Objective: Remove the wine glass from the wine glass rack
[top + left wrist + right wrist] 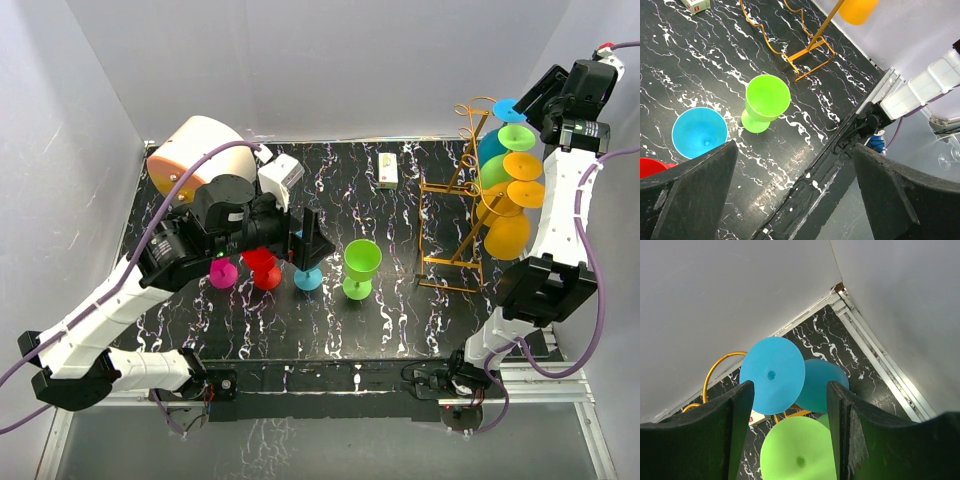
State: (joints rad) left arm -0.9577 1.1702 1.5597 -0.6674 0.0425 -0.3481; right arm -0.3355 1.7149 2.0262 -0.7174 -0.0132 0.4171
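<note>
While the left fingers [690, 200] gape far off, the right fingers [735, 440] stand apart astride the foot of the blue wine glass [772, 375] — topmost on the wine glass rack [820, 39], stem pointing away.

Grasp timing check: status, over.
Left pincer open. Right pincer open, straddling foot of blue plastic wine glass on gold wire rack. Green plastic glass hangs adjacent.
</note>
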